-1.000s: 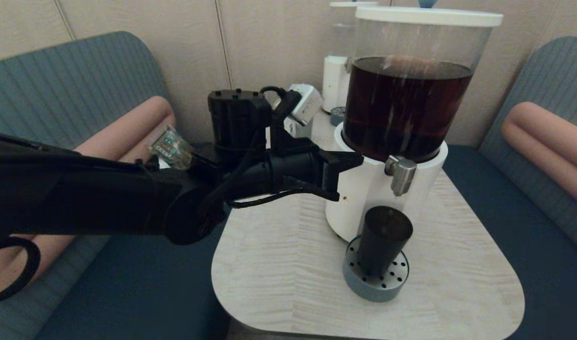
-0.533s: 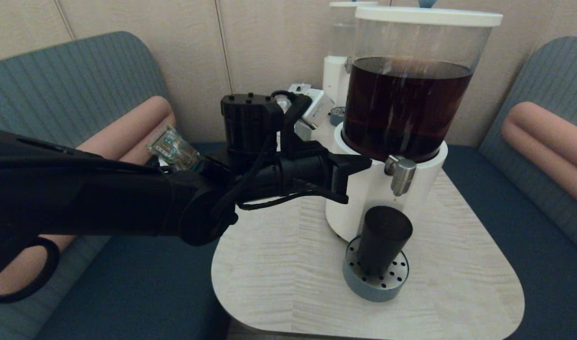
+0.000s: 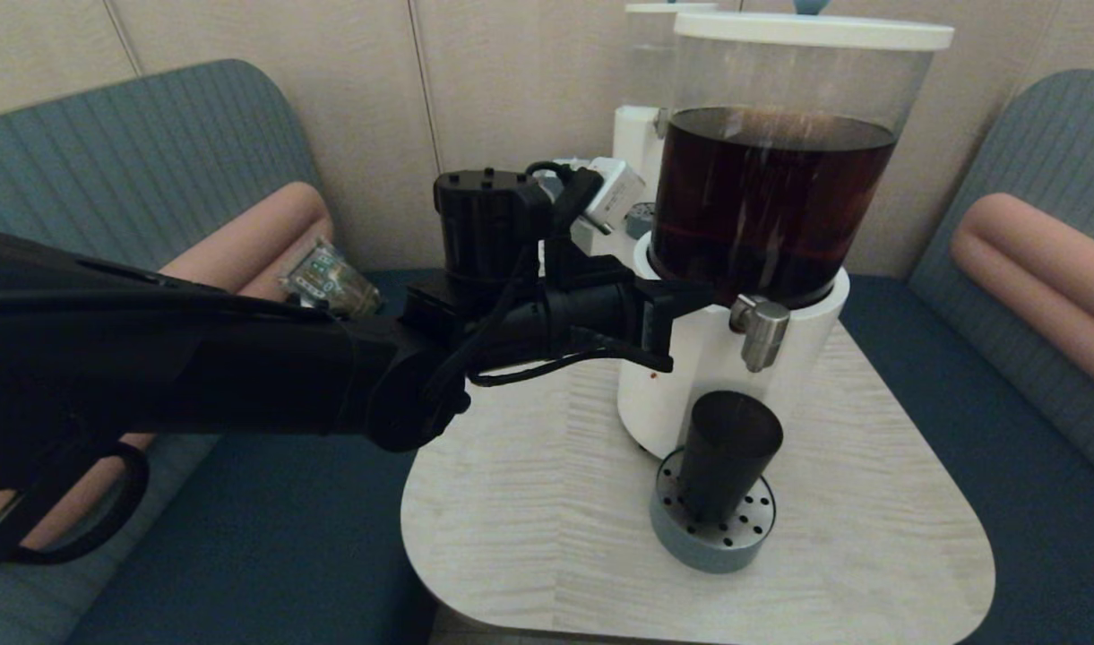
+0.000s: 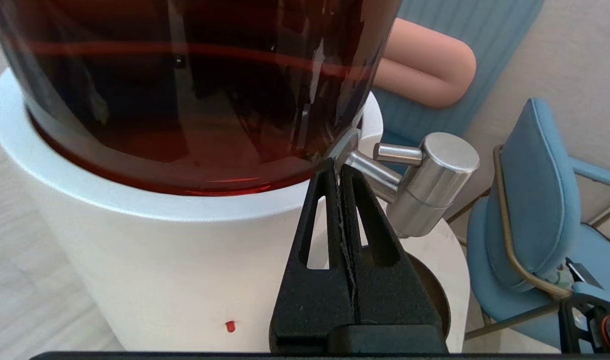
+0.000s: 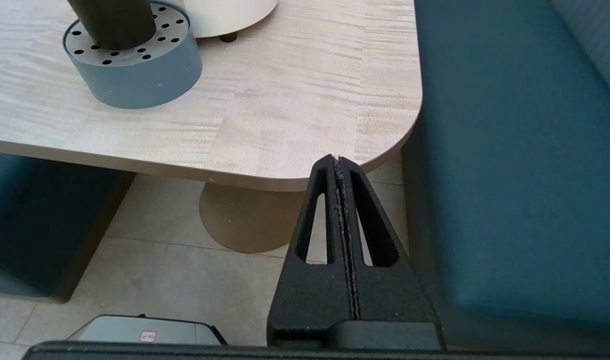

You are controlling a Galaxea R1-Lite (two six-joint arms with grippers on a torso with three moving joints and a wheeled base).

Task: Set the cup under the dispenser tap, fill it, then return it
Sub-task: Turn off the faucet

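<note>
At the far left of the head view the left arm (image 3: 197, 376) fills the frame as a dark bulk, its shoulder end cut off by the edge and the bench seat (image 3: 242, 555) behind it largely hidden. A small clear packet (image 3: 324, 276) shows just above the arm, its contents too small to read. The left gripper (image 3: 694, 300) reaches level toward the dispenser, fingers pressed together and holding nothing; in the left wrist view the joined tips (image 4: 337, 167) sit at the base of the tap's stem, just beside the white collar, though contact cannot be confirmed. The arm covers part of the dispenser's white base (image 3: 690, 376) and a little of the small white dispenser (image 3: 636, 152) behind it.

The big dispenser tank (image 3: 770, 197) holds dark brown liquid; its lid is in view at the top. The dispenser tap (image 3: 760, 330) juts from the collar — a short steel cylinder. Directly below it stands the cup (image 3: 726, 452), upright on a round grey perforated drip tray (image 3: 712, 537) on the pale table (image 3: 869, 502). Whether the cup holds liquid cannot be made out — its inside is dark.

The right gripper (image 5: 338, 165) appears only in its own wrist view, fingers closed together and empty, hanging off the table's corner above the tiled floor (image 5: 160, 280), beside the blue seat (image 5: 509, 175).
</note>
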